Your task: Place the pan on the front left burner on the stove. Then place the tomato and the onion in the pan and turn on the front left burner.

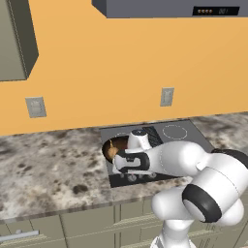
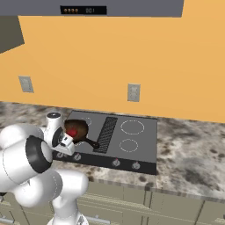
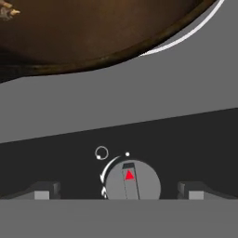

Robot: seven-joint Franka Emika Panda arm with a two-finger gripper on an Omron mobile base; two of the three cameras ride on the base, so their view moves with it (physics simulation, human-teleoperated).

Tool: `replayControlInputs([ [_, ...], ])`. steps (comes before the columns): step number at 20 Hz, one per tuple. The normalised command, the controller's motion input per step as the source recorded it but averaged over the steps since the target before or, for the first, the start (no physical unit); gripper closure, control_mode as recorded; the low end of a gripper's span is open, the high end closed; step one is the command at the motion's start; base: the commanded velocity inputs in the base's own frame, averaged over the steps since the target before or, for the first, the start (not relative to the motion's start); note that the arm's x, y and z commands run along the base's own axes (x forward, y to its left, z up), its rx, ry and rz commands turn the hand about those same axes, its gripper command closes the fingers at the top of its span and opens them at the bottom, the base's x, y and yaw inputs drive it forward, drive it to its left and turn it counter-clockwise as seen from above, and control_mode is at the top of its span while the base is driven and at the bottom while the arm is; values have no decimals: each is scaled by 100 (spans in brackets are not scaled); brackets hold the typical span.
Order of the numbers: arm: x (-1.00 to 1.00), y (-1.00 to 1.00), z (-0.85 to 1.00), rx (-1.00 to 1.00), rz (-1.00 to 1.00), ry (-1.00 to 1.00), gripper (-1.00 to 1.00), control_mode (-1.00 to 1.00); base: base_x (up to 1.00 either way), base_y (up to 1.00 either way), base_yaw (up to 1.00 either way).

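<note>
The dark pan (image 2: 78, 128) sits on the front left of the black stove (image 2: 141, 147), its handle pointing toward the central grille. The red tomato (image 2: 72, 132) lies inside it, and the tan onion (image 1: 112, 153) shows in the pan beside my arm. In the hand view the pan's brown rim (image 3: 116, 53) covers most of the front left burner (image 3: 200, 25), whose white ring curves out at the right. My gripper (image 3: 119, 193) is open just above a grey knob (image 3: 133, 182) marked with a red triangle. One fingertip stands on each side of that knob without touching it.
More grey knobs (image 2: 116, 162) line the stove's front strip. Two white rings (image 2: 132, 127) mark the right burners, beside the ribbed grille (image 2: 107, 132). Speckled stone counter (image 1: 53, 167) flanks the stove. A range hood (image 1: 169, 7) hangs overhead and outlets (image 2: 133, 92) dot the orange wall.
</note>
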Motion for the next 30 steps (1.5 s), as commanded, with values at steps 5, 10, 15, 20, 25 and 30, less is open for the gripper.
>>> replayControlInputs([
  [5,0,-1,-2,0,0,0,-100,-100,0,0,0],
  [10,-13,-2,0,0,0,0,-100,-100,0,0,0],
  [15,-6,-16,0,0,-1,0,-100,-100,0,0,0],
  [20,1,-4,-3,0,0,0,-100,-100,0,0,0],
  [25,6,1,-17,0,0,0,-100,-100,0,0,0],
  [30,20,9,-4,0,-1,2,-100,-100,0,0,0],
])
